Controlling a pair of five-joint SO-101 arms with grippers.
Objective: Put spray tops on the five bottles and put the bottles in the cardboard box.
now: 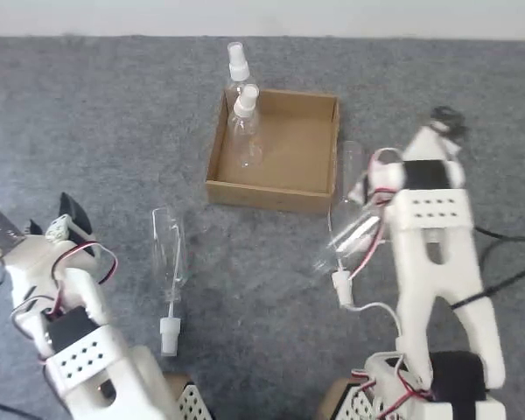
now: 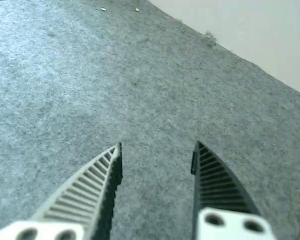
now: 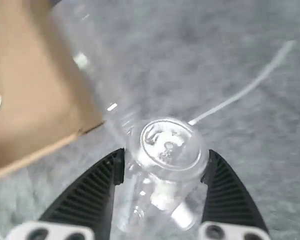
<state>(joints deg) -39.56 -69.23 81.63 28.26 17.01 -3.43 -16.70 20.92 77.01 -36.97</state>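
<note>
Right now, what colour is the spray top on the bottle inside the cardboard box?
White: the spray top shows best in the high view.

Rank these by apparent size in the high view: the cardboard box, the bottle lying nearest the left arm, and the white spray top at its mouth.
1. cardboard box
2. bottle
3. spray top, clearly the smallest
</note>
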